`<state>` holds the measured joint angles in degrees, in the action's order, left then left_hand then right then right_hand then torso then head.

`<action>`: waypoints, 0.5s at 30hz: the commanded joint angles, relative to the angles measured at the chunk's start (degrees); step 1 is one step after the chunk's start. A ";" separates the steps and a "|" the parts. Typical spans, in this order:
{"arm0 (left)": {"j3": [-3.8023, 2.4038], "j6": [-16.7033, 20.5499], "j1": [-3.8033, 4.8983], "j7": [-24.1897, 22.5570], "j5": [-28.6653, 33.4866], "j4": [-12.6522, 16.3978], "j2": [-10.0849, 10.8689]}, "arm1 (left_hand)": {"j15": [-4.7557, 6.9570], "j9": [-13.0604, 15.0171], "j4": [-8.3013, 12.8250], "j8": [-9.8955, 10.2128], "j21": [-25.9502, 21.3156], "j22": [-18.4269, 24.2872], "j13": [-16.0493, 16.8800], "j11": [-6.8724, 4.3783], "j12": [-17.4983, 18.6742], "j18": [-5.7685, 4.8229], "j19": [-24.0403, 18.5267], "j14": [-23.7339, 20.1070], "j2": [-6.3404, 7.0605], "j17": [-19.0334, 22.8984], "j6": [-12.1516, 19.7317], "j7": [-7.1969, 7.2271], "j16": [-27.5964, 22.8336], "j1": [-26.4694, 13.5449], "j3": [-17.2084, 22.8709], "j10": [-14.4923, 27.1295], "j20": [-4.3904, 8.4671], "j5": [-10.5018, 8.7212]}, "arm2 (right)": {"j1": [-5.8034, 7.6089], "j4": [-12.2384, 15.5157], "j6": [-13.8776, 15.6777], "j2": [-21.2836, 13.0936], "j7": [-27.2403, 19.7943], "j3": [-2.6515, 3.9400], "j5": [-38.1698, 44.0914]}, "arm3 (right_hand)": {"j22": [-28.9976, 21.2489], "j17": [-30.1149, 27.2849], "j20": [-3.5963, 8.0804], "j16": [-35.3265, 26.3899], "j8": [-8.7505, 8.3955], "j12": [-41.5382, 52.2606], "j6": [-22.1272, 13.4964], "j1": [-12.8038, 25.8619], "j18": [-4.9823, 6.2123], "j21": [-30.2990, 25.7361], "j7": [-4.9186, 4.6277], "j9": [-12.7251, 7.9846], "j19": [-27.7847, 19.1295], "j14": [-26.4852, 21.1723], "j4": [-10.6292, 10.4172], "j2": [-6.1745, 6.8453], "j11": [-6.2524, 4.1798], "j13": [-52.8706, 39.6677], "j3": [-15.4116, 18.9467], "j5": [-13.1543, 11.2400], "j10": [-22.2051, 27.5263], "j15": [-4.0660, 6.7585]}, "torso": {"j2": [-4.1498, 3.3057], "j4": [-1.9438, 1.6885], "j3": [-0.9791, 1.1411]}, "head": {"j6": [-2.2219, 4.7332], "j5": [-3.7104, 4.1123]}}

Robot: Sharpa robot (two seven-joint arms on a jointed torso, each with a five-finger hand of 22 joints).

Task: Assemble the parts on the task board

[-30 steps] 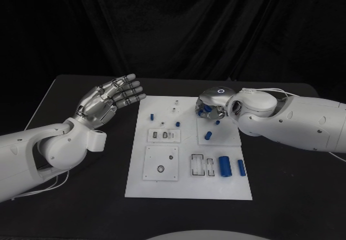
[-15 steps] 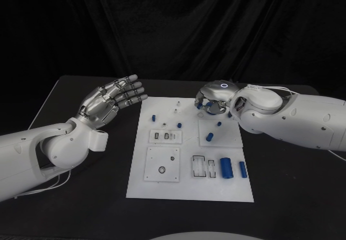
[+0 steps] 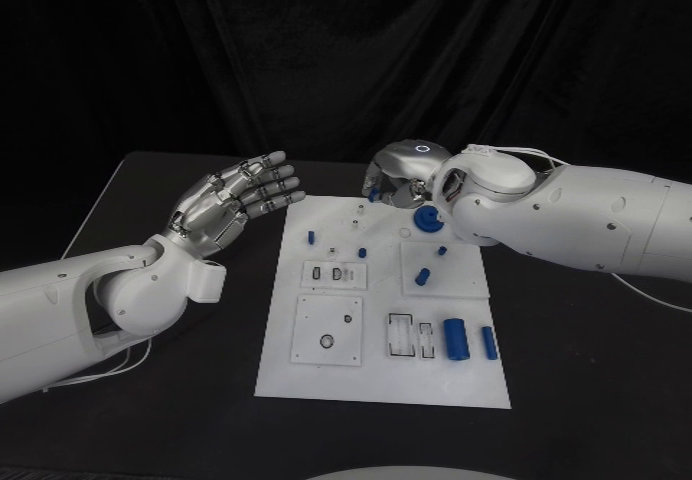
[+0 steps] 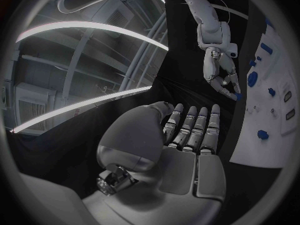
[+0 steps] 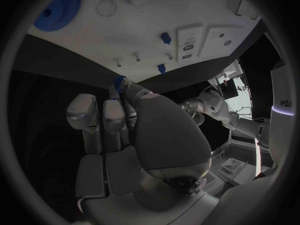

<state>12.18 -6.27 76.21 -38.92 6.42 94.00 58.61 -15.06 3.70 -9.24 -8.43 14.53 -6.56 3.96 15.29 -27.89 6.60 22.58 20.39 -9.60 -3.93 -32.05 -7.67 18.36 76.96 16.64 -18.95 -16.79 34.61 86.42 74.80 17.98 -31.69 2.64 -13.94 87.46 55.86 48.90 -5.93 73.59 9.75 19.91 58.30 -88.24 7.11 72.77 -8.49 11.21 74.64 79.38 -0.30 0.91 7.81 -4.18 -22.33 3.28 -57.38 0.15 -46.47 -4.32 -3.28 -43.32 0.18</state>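
A flat matte black table [image 3: 173, 400] carries everything — its bare top shows along both sides and the near edge; behind its far edge hangs a dark, loosely folded cloth backdrop [image 3: 332, 70]

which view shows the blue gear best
The right wrist view: the gear lies bare on the board, teeth plain. In the head view the right hand and arm partly crowd it. The left wrist view shows it as a blue blob.

Dim scene, dark backdrop; wrist views bend at edges
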 commanded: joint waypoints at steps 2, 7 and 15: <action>-0.05 -1.13 0.09 -4.88 0.15 -0.12 -0.29 | -0.23 0.06 0.04 -0.22 0.38 0.06 -0.05 0.36 0.25 -1.09 0.34 0.11 0.04 -0.01 -0.13 -0.33 0.27 -0.64 0.40 -0.15 0.05 -0.15 | -0.06 -2.13 -1.35 1.47 -0.76 0.07 -2.80 | 0.08 0.10 -0.13 -0.34 -0.42 -0.59 -0.44 0.03 -0.15 -0.27 -0.17 0.12 -0.39 -0.15 -0.37 0.60 -2.95 0.22 0.07 -0.09 -3.32 -0.26 | -0.01 0.01 0.06 | 0.16 0.19; -0.05 -1.13 0.09 -4.86 0.15 -0.19 -0.50 | -0.25 0.06 0.06 -0.20 0.39 0.05 -0.05 0.36 0.25 -1.13 0.35 0.21 0.01 -0.03 -0.07 -0.35 0.37 -0.67 0.47 -0.15 0.05 -0.13 | -0.50 -4.54 -1.78 3.27 -0.56 0.10 -3.07 | 0.57 0.65 -0.20 -0.16 -0.57 -1.06 -0.57 0.29 -0.25 -0.06 -0.24 0.22 -0.16 0.04 -0.54 0.76 -2.85 0.25 0.23 -0.07 -3.23 -0.34 | -0.01 0.04 0.08 | 0.40 0.43; -0.05 -0.97 0.09 -4.94 0.16 -0.53 -0.88 | -0.32 0.08 0.10 -0.25 0.43 0.05 -0.04 0.39 0.22 -1.22 0.41 0.39 -0.09 -0.06 -0.21 -0.37 0.56 -0.76 0.71 -0.18 0.07 -0.07 | -1.23 -6.80 -2.80 4.96 0.06 0.15 -2.87 | 0.69 0.82 -0.36 -0.18 -1.20 -2.18 -1.36 0.33 -0.26 -0.08 -0.42 0.28 -0.13 0.08 -0.63 0.91 -2.62 0.32 0.16 0.11 -2.85 -0.53 | -0.01 0.04 0.03 | 0.24 0.48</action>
<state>12.17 -6.52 76.21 -38.92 6.43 93.43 57.85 -15.26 3.70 -9.14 -8.43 14.75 -6.56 3.96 15.33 -27.89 5.68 22.58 20.59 -9.84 -3.93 -32.13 -7.76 18.68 76.73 17.06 -19.00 -16.79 34.61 85.43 68.35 16.30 -26.91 2.33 -13.85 84.80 56.57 49.71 -5.93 73.59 8.68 18.00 57.42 -87.84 7.13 72.77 -8.92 11.43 74.64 79.54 -0.56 1.31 6.73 -3.78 -22.06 3.23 -58.59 -0.01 -46.49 -4.25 -3.22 -43.04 0.47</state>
